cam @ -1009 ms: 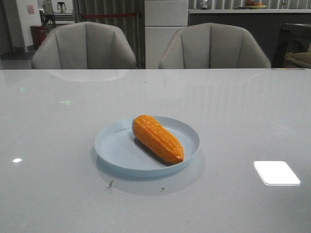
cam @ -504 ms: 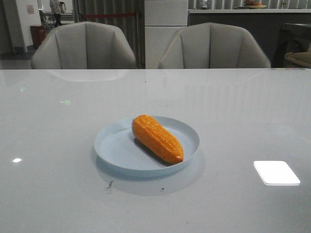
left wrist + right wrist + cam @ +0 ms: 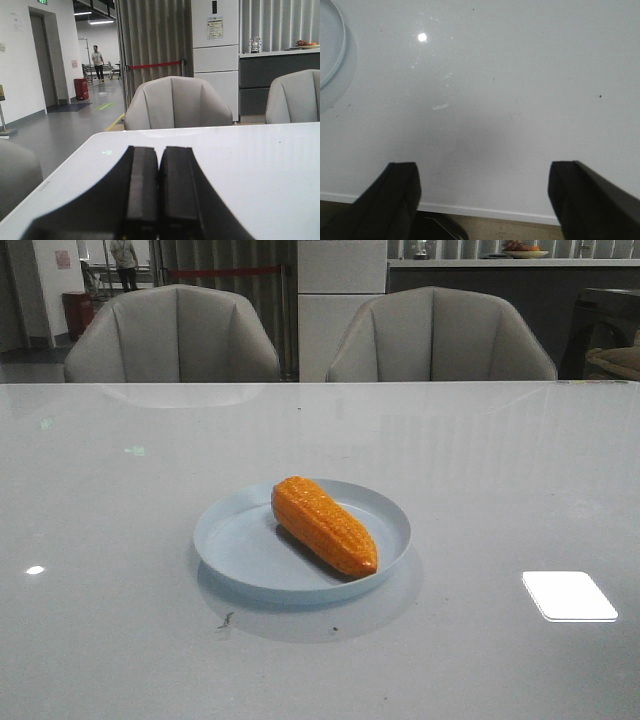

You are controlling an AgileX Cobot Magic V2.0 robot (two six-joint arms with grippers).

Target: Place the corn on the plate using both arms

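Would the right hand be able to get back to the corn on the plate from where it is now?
Probably yes. The right hand is open over bare table, with the plate rim just in its view. The corn lies exposed on the plate, with nothing beside or over it.

We see a glossy white table (image 3: pixel 480 470) filling most of the front view, with a bright rectangular light reflection (image 3: pixel 569 596) near its right edge and a small round glint (image 3: pixel 35 569) at the near left. Beyond the far edge stand two grey padded chairs, the left chair (image 3: pixel 172 335) and the right chair (image 3: pixel 440 336). Behind them we make out a white cabinet (image 3: pixel 341 300) and a dark counter (image 3: pixel 500 280). Far left, a person (image 3: pixel 98 62) walks in a corridor, beside a red bin (image 3: pixel 81 88).
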